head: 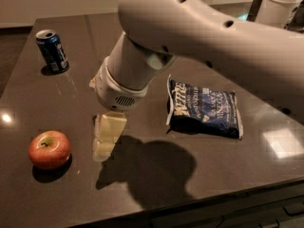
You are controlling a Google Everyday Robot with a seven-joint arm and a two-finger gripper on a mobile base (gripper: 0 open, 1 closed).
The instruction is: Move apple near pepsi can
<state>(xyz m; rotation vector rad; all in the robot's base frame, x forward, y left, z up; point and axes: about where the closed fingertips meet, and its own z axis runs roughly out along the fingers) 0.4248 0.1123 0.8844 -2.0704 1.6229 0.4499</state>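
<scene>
A: While the gripper (105, 148) hangs over the table (247, 175), where's the apple (49, 149)?
B: At its 9 o'clock, near but apart. Pepsi can (52, 50) sits way off at the apple's 12. Grip width? Fully open.

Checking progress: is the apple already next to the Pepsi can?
No, the apple sits near the front edge of the table, the Pepsi can at the far corner; the claw hangs beside the apple, not touching it.

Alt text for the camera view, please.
The gripper hangs low over the dark table beside the apple, not touching it. The pepsi can stands upright at the far left corner; a blue chip bag lies flat mid-table.
</scene>
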